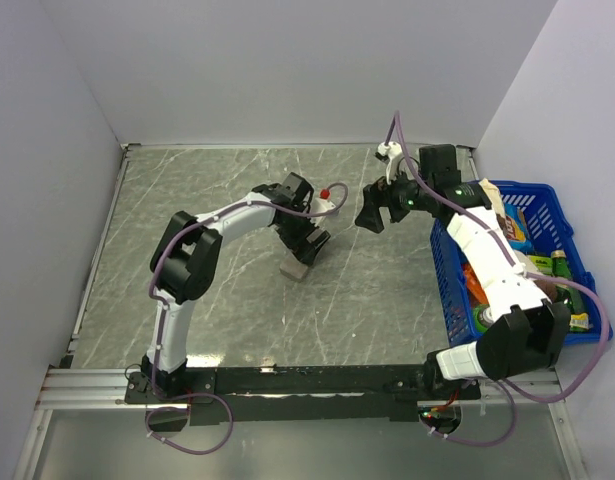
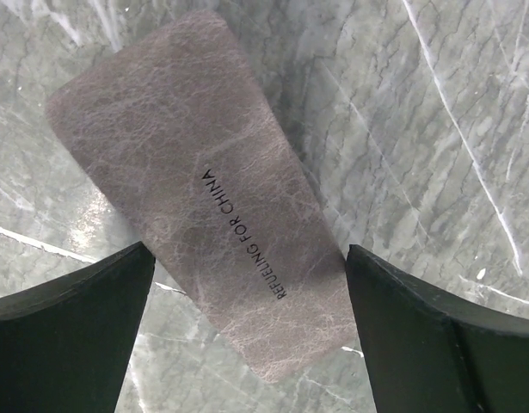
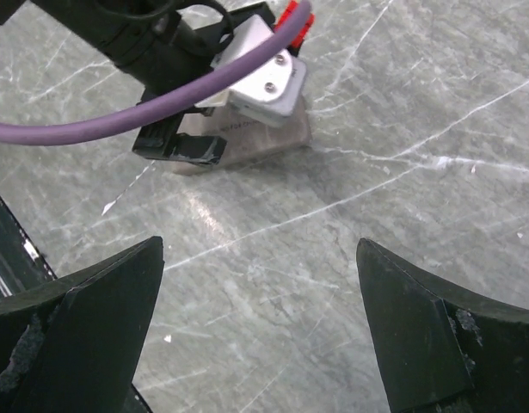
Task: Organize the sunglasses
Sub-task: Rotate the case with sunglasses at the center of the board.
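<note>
The grey-brown case [image 2: 204, 181] lies closed and flat on the marble table, printed side up. It also shows in the top view [image 1: 295, 268] and in the right wrist view [image 3: 262, 143]. My left gripper [image 2: 249, 254] is open right above it, one finger on each side of its near end, with small gaps. In the top view the left gripper [image 1: 309, 245] points down at the case. My right gripper [image 3: 260, 245] is open and empty over bare table, to the right of the left one [image 1: 372, 215]. The sunglasses are not in view.
A blue basket [image 1: 547, 196] with bottles and packets stands at the table's right edge, beside the right arm. White walls close the table at the back and sides. The left arm's wrist and purple cable [image 3: 118, 120] are close in front of the right gripper.
</note>
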You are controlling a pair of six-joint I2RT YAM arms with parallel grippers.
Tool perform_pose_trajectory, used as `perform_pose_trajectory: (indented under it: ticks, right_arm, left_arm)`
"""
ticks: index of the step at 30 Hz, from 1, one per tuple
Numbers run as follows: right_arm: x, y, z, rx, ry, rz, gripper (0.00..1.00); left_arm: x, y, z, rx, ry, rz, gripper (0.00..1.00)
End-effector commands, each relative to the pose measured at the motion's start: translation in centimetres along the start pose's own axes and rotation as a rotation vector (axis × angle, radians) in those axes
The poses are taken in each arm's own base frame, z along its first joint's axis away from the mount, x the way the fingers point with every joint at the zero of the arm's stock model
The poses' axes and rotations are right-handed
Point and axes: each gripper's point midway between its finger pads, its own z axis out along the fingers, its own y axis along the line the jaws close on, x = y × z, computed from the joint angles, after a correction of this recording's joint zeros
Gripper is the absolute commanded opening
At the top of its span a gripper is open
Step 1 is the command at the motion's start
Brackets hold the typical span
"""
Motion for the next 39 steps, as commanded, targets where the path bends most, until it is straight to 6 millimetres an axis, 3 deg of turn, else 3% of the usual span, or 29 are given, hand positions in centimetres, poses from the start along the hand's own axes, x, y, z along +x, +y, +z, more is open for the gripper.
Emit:
perform_pose_trajectory:
  ticks: [1, 12, 15, 32, 39]
  right_arm:
    - [-0.8, 0.5, -0.9, 0.007, -0.052, -0.063, 1.00]
    - [-0.5, 0.7, -1.0, 0.006, -0.055, -0.087, 1.00]
    - [-0.4, 0.7, -0.9, 0.004, -0.054, -0.088, 1.00]
    - [0.0, 0.6, -0.9, 0.013, -0.058, -0.090, 1.00]
    - [-0.2, 0.6, -1.0, 0.017, -0.066, -0.095, 1.00]
  left_arm:
    - [-0.1, 0.7, -0.1, -0.089, 0.035, 0.046, 0.97]
    - [0.2, 1.3, -0.9, -0.123, 0.072, 0.177, 0.99]
    - [0.6, 1.7, -0.9, -0.141, 0.095, 0.212, 0.91]
    - [-0.3, 5.9, -1.9, -0.280, 0.116, 0.439, 0.86]
    - [-0.3, 8.6, -2.5, -0.330, 0.123, 0.484, 0.86]
